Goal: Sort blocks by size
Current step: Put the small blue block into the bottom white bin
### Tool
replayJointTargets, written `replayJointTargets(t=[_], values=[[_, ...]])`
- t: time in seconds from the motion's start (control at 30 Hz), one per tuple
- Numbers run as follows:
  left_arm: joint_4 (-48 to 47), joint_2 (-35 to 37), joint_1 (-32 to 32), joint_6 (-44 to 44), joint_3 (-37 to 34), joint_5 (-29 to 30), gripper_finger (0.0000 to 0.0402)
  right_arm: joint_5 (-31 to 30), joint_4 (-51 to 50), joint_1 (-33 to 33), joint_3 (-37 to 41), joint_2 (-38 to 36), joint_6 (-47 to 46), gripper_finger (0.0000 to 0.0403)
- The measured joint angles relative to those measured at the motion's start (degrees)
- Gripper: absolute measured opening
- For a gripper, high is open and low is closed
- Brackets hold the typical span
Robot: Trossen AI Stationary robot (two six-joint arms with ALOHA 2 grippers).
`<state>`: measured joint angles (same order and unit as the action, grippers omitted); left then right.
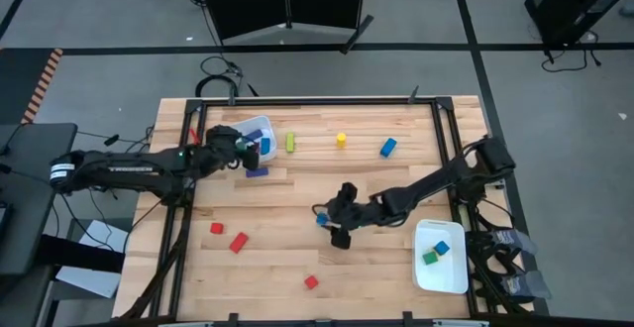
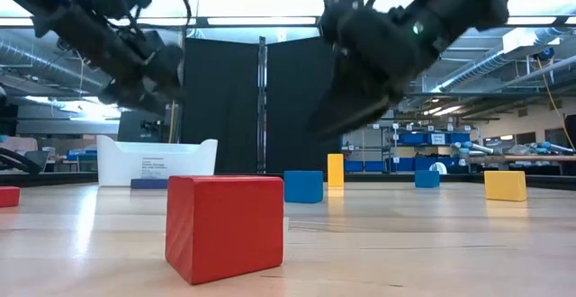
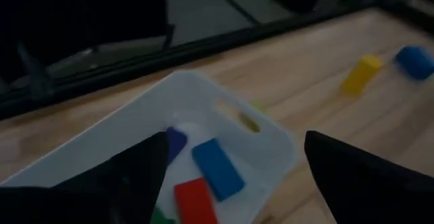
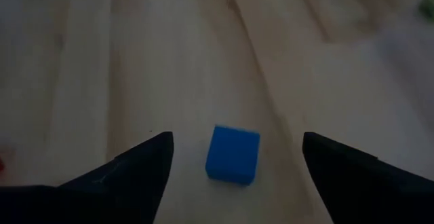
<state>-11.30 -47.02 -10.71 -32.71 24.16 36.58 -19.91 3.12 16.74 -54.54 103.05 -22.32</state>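
Observation:
My left gripper (image 1: 250, 152) (image 3: 235, 142) is open and empty above the white tray (image 1: 260, 127) at the far left. The tray holds a blue bar (image 3: 217, 168), a red bar (image 3: 194, 200) and other blocks. My right gripper (image 1: 335, 226) (image 4: 237, 139) is open above mid-table, with a blue cube (image 4: 232, 155) (image 1: 321, 218) lying on the wood below and between its fingers, untouched. Loose on the table are a green block (image 1: 290, 143), a yellow block (image 1: 341, 140), a blue block (image 1: 387, 148), a dark blue bar (image 1: 257, 171) beside the tray, and red blocks (image 1: 238, 242) (image 1: 310, 281).
A second white tray (image 1: 441, 272) at the near right holds a green block (image 1: 430, 258) and a blue block (image 1: 442, 249). A dark frame rail (image 1: 297, 100) runs along the table's far edge. The red cube (image 2: 225, 225) stands close to the near edge.

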Motion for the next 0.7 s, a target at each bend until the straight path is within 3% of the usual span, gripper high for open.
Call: replayJointTargets(t=[0.23, 0.43, 0.57, 0.7], values=[[0.23, 4.85, 5.04, 0.78, 0.02, -1.79, 0.0334, -1.27, 4.95, 0.01, -0.02, 6.10, -2.14, 0.0332], [4.15, 5.08, 12.25, 1.73, 0.03, -2.44, 0.0315, -2.35, 3.95, -0.22, -2.82, 11.01, -3.47, 0.0298], [6.62, 5.08, 17.70, 2.76, 0.04, -2.60, 0.0302, -2.63, 3.18, -0.20, -4.63, 12.13, -2.47, 0.0241], [7.87, 4.85, 23.08, 2.88, 0.04, -2.57, 0.0288, -3.06, 0.91, -0.22, -4.70, 10.28, 0.29, 0.0145]])
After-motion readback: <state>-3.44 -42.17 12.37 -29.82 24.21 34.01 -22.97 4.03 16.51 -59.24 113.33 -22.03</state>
